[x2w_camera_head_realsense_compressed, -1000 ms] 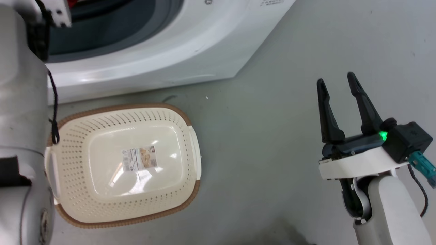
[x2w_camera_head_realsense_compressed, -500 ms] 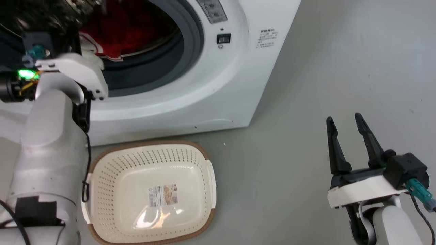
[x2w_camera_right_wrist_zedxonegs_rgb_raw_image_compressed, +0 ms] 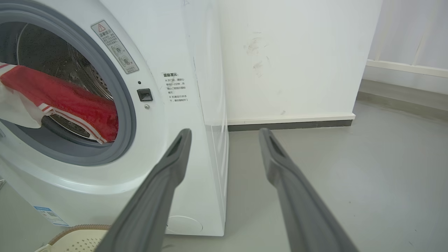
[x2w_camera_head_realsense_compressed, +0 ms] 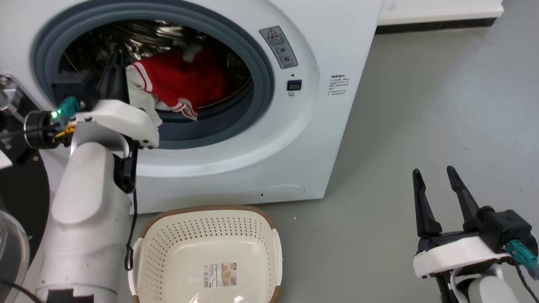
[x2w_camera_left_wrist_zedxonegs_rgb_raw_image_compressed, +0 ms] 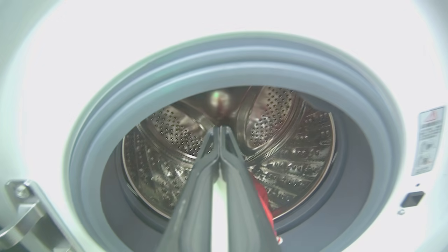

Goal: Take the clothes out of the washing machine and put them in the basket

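Note:
The white washing machine [x2w_camera_head_realsense_compressed: 320,126] stands with its porthole uncovered. Red clothes [x2w_camera_head_realsense_compressed: 185,84] with white panels and striped cuffs lie in the steel drum and stretch toward the porthole's left side. My left gripper [x2w_camera_head_realsense_compressed: 115,54] is there, at the grey ring, its fingers pressed together [x2w_camera_left_wrist_zedxonegs_rgb_raw_image_compressed: 219,128]. White fabric shows between the fingers lower down, and red clothes [x2w_camera_left_wrist_zedxonegs_rgb_raw_image_compressed: 262,199] beside them. The cream basket [x2w_camera_head_realsense_compressed: 210,209] sits on the floor below the porthole, holding only its paper label. My right gripper [x2w_camera_head_realsense_compressed: 433,170] hovers open over the floor at the right, well away from the machine.
The black-framed glass door [x2w_camera_head_realsense_compressed: 21,198] swings out at the far left beside my left forearm, with its metal hinge [x2w_camera_left_wrist_zedxonegs_rgb_raw_image_compressed: 21,210] at the porthole's lower left. Grey floor [x2w_camera_head_realsense_compressed: 421,105] runs right of the machine to a white wall with a dark skirting [x2w_camera_right_wrist_zedxonegs_rgb_raw_image_compressed: 290,125].
The head camera has tilted up, bringing the porthole and clothes into view and pushing the basket to the bottom edge. The right gripper stays open but has risen a little.

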Motion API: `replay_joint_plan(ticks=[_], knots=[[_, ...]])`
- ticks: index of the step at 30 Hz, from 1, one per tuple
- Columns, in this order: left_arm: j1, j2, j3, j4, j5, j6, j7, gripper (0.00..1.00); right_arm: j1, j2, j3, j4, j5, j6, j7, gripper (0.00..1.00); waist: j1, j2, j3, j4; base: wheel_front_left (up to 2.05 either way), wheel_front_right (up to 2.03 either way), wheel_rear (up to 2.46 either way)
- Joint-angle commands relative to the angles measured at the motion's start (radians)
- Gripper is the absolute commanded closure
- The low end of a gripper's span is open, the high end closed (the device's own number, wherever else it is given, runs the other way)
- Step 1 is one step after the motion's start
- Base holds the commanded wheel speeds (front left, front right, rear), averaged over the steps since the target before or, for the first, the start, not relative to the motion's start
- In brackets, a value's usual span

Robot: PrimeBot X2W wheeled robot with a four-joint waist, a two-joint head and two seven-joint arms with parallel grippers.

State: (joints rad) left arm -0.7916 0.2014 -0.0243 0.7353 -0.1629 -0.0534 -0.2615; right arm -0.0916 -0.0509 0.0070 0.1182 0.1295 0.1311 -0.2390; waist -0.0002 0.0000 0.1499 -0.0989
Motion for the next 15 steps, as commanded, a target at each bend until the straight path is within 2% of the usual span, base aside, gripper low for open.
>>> replay_joint_plan(ticks=[1,6,15], knots=[[0.021,-0.005,0.002,-0.02,0.0,-0.001,-0.005,1.0,0.016,0.001,-0.002,-0.008,-0.001,-0.001,0.001,0.0,0.0002,0.0,-0.023,0.008,0.0,0.0,0.0],[0.101,-0.02,-0.012,-0.135,0.011,-0.006,-0.004,1.0,0.036,0.001,-0.009,-0.022,0.0,-0.001,0.019,0.0,0.0002,0.0,-0.058,0.017,0.0,0.0,0.0],[0.249,-0.044,-0.03,-0.403,0.016,0.015,0.002,1.0,0.073,0.001,-0.02,-0.056,-0.01,-0.001,0.04,0.0,0.0002,0.0,-0.087,0.036,0.0,0.0,0.0]])
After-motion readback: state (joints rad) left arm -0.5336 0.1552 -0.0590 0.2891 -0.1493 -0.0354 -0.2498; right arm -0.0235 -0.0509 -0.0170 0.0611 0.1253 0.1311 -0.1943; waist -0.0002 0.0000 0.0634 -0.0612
